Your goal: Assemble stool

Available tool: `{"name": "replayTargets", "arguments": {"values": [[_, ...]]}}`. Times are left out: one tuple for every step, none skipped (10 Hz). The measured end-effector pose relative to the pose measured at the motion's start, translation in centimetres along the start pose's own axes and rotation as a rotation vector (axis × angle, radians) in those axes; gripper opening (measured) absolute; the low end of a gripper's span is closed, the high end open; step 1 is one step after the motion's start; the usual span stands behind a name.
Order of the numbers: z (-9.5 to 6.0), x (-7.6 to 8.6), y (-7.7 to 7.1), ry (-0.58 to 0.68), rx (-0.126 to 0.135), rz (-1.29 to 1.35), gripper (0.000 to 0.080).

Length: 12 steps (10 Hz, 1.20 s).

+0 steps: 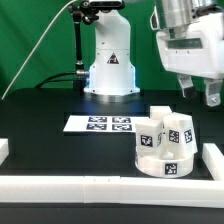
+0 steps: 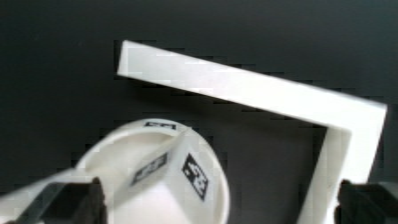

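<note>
We're seeing the gripper (image 1: 203, 95) hanging above the table with its fingers spread wide, gripping nothing. The stool (image 1: 165, 143) (round seat, legs standing on top) is sitting near the white border bars (image 1: 110, 184).

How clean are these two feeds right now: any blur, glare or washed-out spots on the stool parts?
Exterior view: fairly sharp; the robot base glows blue-white and looks overexposed, while the tags on the stool stay distinct. Wrist view: soft and blurred; the round seat and the white border bar are washed out with fuzzy edges, and the tag print is smeared.
</note>
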<state>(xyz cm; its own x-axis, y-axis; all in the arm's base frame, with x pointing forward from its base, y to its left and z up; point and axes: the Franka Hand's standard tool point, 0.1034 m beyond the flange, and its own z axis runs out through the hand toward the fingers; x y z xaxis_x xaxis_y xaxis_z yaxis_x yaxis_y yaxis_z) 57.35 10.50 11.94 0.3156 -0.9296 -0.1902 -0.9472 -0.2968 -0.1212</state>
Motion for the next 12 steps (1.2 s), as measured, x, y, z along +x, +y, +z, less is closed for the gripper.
{"name": "replayTargets", "arguments": {"values": [[0.01,0.1,0.0,0.002,0.002,-0.055,0.0648],[0.04,0.13,0.02,0.002,0.002,-0.133,0.0648],[0.04,0.15,0.03,0.002,0.001,-0.199,0.0649],[0.06,0.14,0.04,0.003,0.0,-0.24,0.0648],[0.19,0.19,0.26,0.037,-0.041,-0.43,0.0648],[0.13,0.17,0.3,0.064,-0.084,-0.592,0.0648],[-0.01,0.22,0.26,0.065,-0.112,-0.742,0.0649],[-0.04,-0.07,0.33,0.058,-0.159,-0.853,0.0648],[-0.07,0.05,0.19,0.061,-0.157,-0.895,0.0648],[-0.08,0.22,0.23,0.056,-0.161,-0.967,0.0648],[-0.09,0.24,0.24,0.054,-0.163,-1.002,0.0648],[-0.11,0.33,0.25,0.049,-0.167,-1.085,0.0648]]}}
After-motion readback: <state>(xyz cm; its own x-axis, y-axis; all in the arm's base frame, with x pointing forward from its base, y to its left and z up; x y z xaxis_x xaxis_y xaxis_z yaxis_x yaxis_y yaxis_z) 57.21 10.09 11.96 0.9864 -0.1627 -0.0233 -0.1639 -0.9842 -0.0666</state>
